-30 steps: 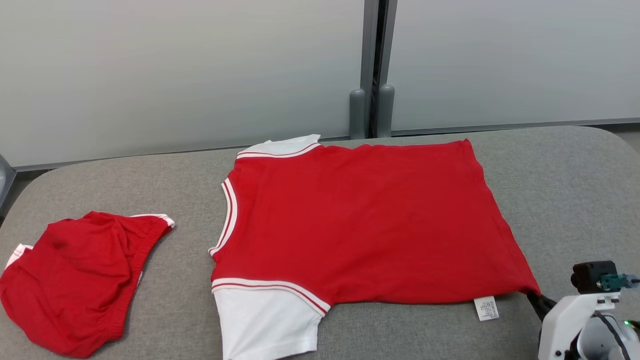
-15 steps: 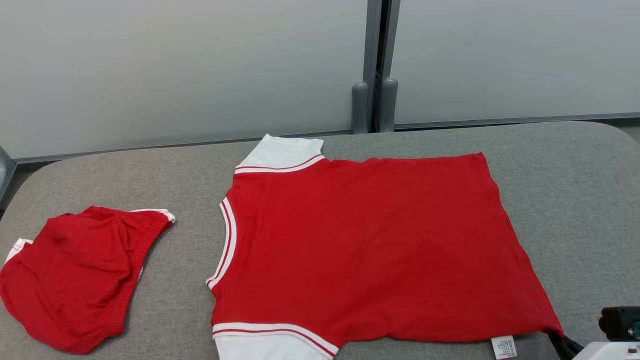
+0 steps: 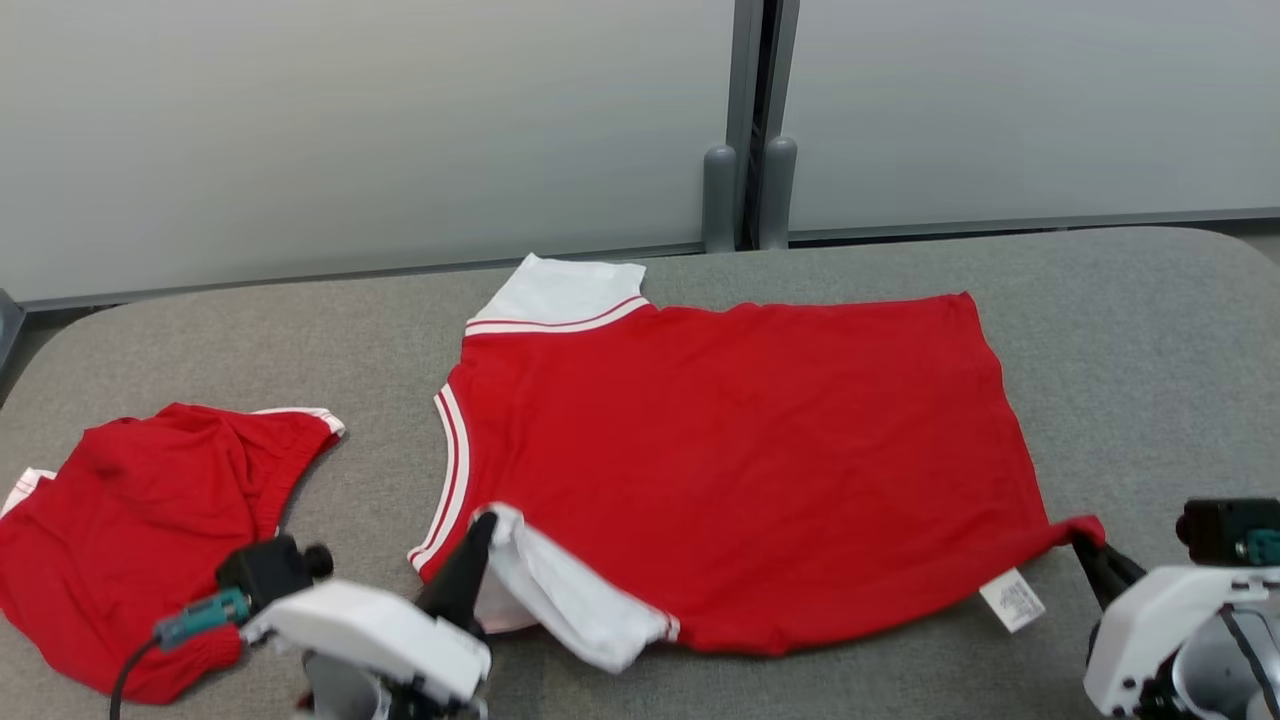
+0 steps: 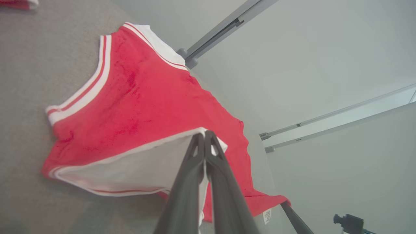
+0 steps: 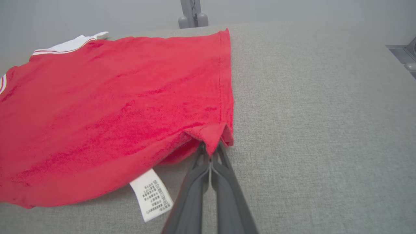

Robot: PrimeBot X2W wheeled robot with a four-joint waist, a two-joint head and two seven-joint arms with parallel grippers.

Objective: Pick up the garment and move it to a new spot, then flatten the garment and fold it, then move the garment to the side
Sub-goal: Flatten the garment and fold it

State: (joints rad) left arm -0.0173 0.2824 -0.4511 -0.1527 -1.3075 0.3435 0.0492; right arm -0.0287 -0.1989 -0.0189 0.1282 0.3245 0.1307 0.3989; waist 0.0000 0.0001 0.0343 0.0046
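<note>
the red garment [image 3: 730, 450] with white sleeves lies spread on the grey table [image 3: 1150, 350] between the two grippers. the left gripper [image 4: 204, 134] is clamped on the near white sleeve [image 3: 560, 590], curled up off the surface; the right gripper [image 5: 210, 150] pinches the near hem corner [image 5: 214, 136] – a care label [image 5: 151, 195] just beside it. grey table runs wide outward of the right gripper; outward of the left, a crumpled red cloth [image 3: 140, 540] lies well apart.

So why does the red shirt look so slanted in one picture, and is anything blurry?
Head view: soft even light, no glare, red shirt sharp. Left wrist view: camera tilted, so the table slants; the wide lens makes the left gripper loom large. Right wrist view: care label sharp, faint shadow under the shirt's edge.
</note>
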